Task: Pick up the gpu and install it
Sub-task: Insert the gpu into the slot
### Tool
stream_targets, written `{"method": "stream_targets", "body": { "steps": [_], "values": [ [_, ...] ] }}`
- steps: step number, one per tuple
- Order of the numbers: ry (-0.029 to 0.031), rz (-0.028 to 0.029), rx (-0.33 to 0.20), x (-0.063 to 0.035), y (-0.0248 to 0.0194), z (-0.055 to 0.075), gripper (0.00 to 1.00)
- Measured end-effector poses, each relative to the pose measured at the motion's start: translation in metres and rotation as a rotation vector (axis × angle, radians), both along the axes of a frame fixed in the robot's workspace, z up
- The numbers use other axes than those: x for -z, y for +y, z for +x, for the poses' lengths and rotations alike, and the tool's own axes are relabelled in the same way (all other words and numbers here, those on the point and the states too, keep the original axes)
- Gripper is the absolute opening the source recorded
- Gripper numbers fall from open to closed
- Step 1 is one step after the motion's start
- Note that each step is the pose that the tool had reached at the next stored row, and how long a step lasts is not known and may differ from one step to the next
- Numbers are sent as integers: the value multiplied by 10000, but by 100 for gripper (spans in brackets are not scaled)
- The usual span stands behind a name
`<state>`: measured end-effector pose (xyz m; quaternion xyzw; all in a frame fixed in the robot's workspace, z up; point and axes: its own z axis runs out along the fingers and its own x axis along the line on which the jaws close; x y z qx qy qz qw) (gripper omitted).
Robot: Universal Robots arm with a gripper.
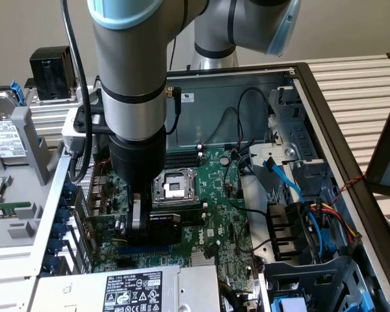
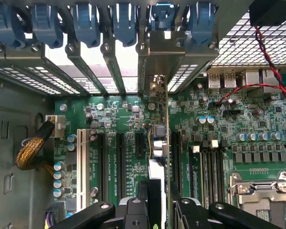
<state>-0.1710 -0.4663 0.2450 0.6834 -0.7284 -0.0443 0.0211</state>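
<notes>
**Gripper clamped on gpu, card standing over the motherboard slots**

Nearest the wrist camera are the black fingers [image 2: 133, 212] of the gripper [image 2: 157, 207]; the jaws are closed from both sides on the gpu [image 2: 155, 186], pinching it by its black shrouded body; the card is seen edge-on, running straight away from the fingers.

The card's silver end bracket [image 2: 164, 45] stands at the rear wall of the case, in line with one of the slot openings, just under a row of blue retention clips [image 2: 125, 21]; the gpu stands upright on edge over the green motherboard [image 2: 128, 119], between two black expansion slots [image 2: 120, 160]; a white slot [image 2: 81, 160] lies further to one side; whether the card's lower edge is seated in a slot cannot be told.

In the exterior view the arm [image 1: 130, 78] reaches straight down into the open computer case [image 1: 312, 84]; the gripper [image 1: 143, 221] is low over the board, with the gpu [image 1: 166, 221] held at its tip, just beside the CPU socket [image 1: 175, 185] and on the side nearer the camera.

A labelled power supply [image 1: 136, 292] sits near the lower edge of the exterior view; a blue cable [image 1: 287, 182] runs by the drive cage on the exterior view's right; a hard drive [image 1: 3, 140] lies outside the case on the exterior view's left.
</notes>
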Motion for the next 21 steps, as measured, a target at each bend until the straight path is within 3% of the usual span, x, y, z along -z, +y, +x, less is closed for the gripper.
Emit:
{"method": "stream_targets", "body": {
  "steps": [21],
  "values": [
    [2,-12,-30,16,-5,-4,27]
  ]
}}
